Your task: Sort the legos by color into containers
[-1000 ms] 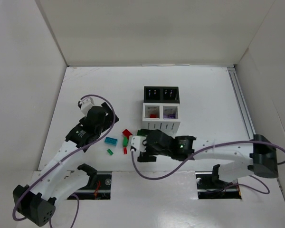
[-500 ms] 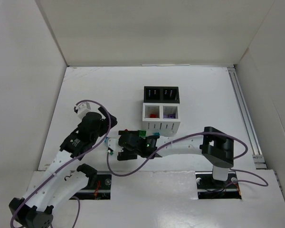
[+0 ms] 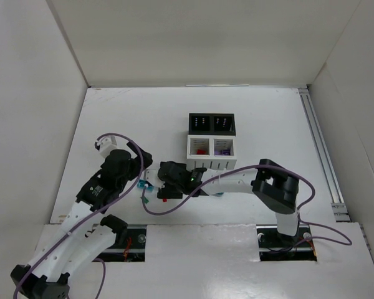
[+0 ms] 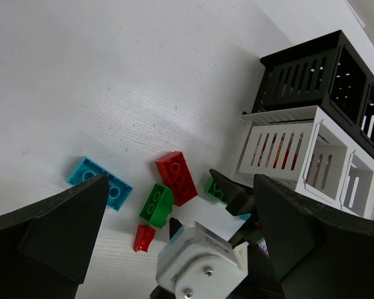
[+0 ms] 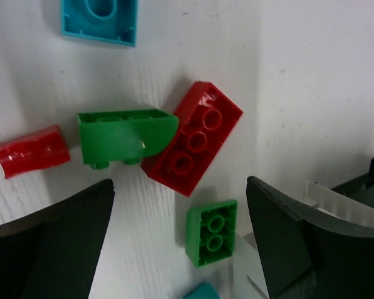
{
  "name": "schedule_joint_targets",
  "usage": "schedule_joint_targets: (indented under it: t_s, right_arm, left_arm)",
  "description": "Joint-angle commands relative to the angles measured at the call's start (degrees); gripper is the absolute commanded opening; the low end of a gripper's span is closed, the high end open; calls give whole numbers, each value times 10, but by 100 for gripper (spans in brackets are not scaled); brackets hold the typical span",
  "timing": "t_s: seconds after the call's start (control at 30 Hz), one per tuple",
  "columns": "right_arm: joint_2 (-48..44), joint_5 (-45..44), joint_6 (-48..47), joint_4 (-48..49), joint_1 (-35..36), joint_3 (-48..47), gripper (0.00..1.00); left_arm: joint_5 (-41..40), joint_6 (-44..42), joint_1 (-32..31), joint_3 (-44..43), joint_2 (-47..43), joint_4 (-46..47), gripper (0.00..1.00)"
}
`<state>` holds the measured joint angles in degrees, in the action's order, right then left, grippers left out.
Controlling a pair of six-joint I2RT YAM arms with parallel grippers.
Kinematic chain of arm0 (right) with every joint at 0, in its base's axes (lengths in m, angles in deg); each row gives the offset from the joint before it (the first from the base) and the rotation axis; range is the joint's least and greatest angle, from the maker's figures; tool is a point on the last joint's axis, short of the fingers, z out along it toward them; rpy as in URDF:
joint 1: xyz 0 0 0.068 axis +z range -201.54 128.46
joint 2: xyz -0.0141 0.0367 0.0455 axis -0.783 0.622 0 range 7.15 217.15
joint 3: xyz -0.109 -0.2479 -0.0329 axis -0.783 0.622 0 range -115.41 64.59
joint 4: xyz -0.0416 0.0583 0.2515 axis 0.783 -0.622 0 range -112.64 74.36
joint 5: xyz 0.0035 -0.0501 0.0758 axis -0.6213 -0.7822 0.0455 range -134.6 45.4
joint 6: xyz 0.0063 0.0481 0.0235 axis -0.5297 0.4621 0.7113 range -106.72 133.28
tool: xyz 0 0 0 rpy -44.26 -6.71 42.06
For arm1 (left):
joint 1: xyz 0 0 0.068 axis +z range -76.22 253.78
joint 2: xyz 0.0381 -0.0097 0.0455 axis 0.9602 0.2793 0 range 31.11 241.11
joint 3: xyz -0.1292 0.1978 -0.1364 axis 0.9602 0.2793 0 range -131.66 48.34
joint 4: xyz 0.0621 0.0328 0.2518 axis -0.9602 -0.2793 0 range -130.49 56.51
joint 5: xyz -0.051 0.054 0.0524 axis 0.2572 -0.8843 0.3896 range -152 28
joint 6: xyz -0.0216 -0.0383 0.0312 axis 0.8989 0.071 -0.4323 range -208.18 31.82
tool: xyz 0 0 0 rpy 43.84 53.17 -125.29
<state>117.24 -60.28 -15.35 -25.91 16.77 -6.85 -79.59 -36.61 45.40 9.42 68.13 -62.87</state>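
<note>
Loose legos lie in front of the bins. In the right wrist view I see a red brick (image 5: 193,137), a curved green brick (image 5: 124,136), a small red piece (image 5: 30,151), a teal brick (image 5: 100,18) and an upside-down green brick (image 5: 212,232). My right gripper (image 5: 181,249) is open, low over them, with the upside-down green brick between its fingers; it also shows from above (image 3: 171,175). My left gripper (image 4: 181,243) is open and empty, hovering close behind the right one (image 3: 144,176), and shows from above. The teal brick (image 4: 100,182) lies near its left finger.
Two white slotted bins (image 3: 212,156) stand just right of the bricks, with two black bins (image 3: 212,123) behind them. The left white bin holds something red, the right one something purple. The right arm's forearm (image 3: 237,184) lies along the table in front of the bins.
My right arm has folded and swung its gripper left and back, over the bricks by the white bins. My left gripper has barely moved, still open near the same pile.
</note>
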Motion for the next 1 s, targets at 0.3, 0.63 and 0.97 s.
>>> schedule_joint_targets:
  t_s: [0.3,0.63,0.97]
  right_arm:
    - [59,82,19,22,-48,-80,79]
    - [76,173,30,27,-75,-85,45]
    - [22,224,24,27,-75,-91,14]
  left_arm:
    - [4,4,3,2,-1,10,100]
    - [10,-2,3,2,-1,10,100]
    - [16,-2,3,2,-7,10,100]
